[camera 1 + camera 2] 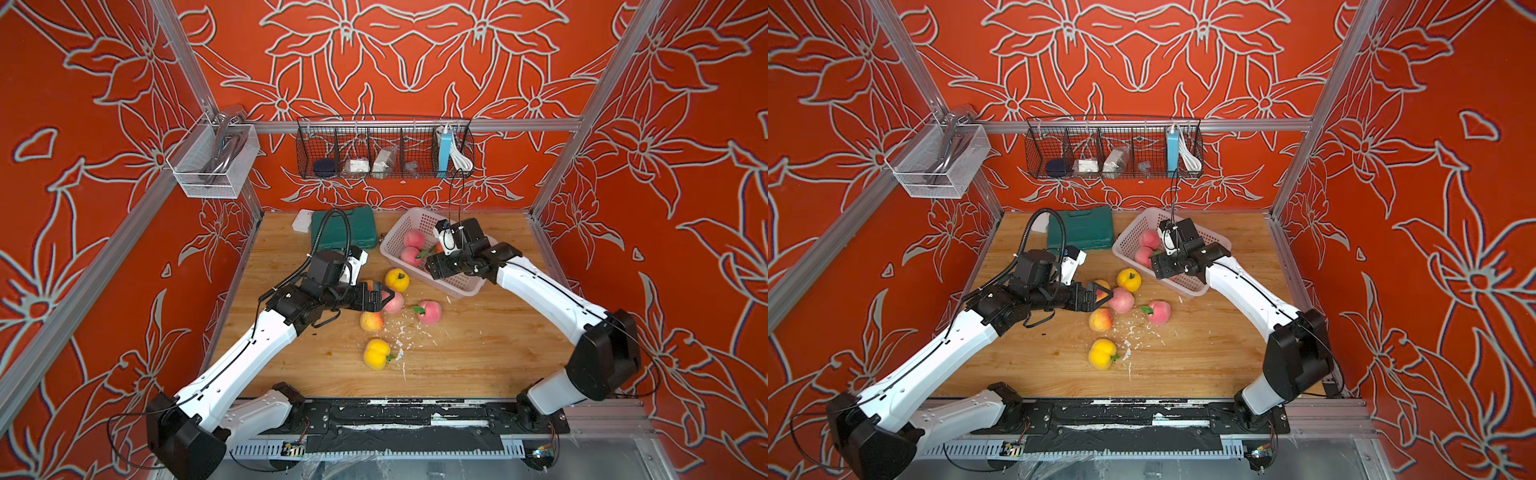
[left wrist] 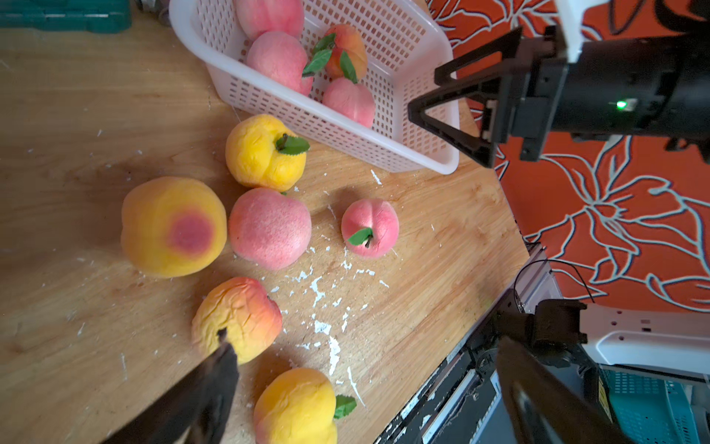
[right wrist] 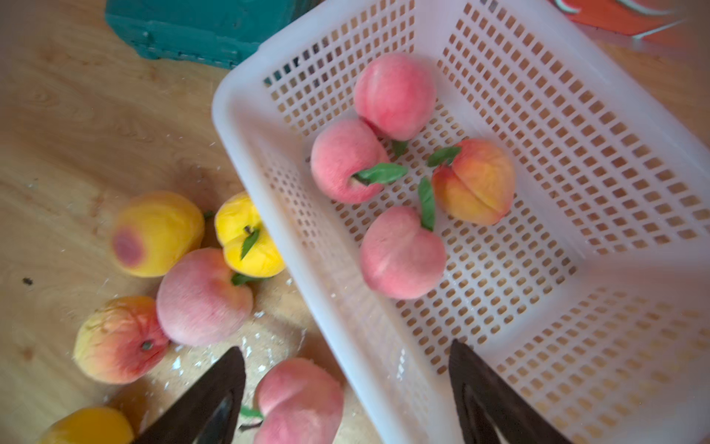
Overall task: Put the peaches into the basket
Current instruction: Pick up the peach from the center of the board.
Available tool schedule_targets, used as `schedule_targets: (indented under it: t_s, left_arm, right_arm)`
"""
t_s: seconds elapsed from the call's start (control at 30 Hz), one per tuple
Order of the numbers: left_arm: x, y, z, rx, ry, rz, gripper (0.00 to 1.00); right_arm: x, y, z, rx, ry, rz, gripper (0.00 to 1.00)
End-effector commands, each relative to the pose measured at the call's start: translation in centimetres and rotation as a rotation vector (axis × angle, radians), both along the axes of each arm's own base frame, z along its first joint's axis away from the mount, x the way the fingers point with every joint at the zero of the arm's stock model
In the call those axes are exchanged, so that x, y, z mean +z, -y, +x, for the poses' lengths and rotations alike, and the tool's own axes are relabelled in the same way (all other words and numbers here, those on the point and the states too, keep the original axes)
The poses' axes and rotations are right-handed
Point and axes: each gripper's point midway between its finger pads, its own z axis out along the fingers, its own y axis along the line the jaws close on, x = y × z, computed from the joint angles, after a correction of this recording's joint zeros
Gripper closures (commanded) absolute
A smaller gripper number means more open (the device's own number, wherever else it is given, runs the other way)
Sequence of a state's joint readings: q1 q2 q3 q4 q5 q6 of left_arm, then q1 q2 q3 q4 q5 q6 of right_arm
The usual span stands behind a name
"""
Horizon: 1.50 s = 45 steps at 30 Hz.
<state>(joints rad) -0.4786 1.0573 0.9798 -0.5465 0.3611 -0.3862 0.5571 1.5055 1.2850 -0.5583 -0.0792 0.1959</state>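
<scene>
Red walls with a pale outline pattern of large flowers close the cell on three sides. Below them is a wooden table [image 1: 478, 357], with white flakes [image 1: 401, 332] scattered near its middle. On the far right part of the wood stands the basket [image 1: 459, 286], turned at an angle. It holds four of the peaches [image 3: 345, 161] (the right wrist view shows them best): three pink and one yellow-orange with red blush, close together on the perforated bottom.

Six more lie on the bare wood near the basket's long side. They are a yellow peach with a leaf [image 2: 265, 152], a yellow-orange one with a red spot [image 2: 173, 226], a big pink one [image 2: 269, 228], a smaller pink one with a leaf [image 2: 370, 226], a wrinkled blush one [image 2: 238, 319] and a second yellow one [image 2: 296, 407].

The left gripper [image 1: 380, 297] hangs low over this group, its jaws spread wide and empty. One finger [image 2: 215, 376] overlaps the wrinkled peach in the left wrist view, but I cannot tell if it touches. The right gripper [image 1: 434, 266] hovers over the basket's near end, fingers apart with nothing between them.

At the back lie a green tool case [image 1: 345, 228], a black wire rack [image 1: 384, 149] with a blue box [image 1: 444, 151], and a white mesh bin [image 1: 212, 162]. Any print on them is too small to read.
</scene>
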Motion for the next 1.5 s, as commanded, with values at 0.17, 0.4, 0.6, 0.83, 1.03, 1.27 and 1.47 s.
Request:
schedule_targets:
  t_s: [0.17, 0.4, 0.6, 0.83, 1.03, 1.27, 1.47]
  left_arm:
    - [-0.7, -0.9, -3.0, -0.003, -0.042, -0.028, 0.01]
    - [-2.3, -0.3, -4.5, -0.037, -0.068, -0.031, 0.01]
    - [-2.6, 1.1, -6.1, -0.133, -0.080, -0.036, 0.01]
    - [-2.7, 2.2, -7.0, -0.192, -0.071, -0.030, 0.01]
    - [-2.7, 2.2, -6.9, -0.192, -0.058, -0.025, 0.01]
    - [-2.5, 2.4, -6.5, -0.196, -0.036, -0.027, 0.01]
    - [-2.5, 2.6, -6.2, -0.197, -0.028, -0.033, 0.01]
  right_arm:
    - [-1.1, -0.1, -6.5, -0.009, -0.023, -0.003, 0.13]
    - [-3.3, -0.1, -9.9, 0.006, -0.060, -0.024, 0.13]
    - [-5.1, -0.1, -10.4, -0.001, -0.081, -0.028, 0.12]
    - [-7.6, -0.7, -9.8, -0.006, -0.105, -0.052, 0.12]
    - [-9.1, -1.5, -9.0, -0.001, -0.127, -0.080, 0.12]
    - [-10.7, -2.1, -8.3, 0.004, -0.148, -0.109, 0.12]
    - [-11.9, -2.3, -7.8, 0.004, -0.163, -0.134, 0.12]
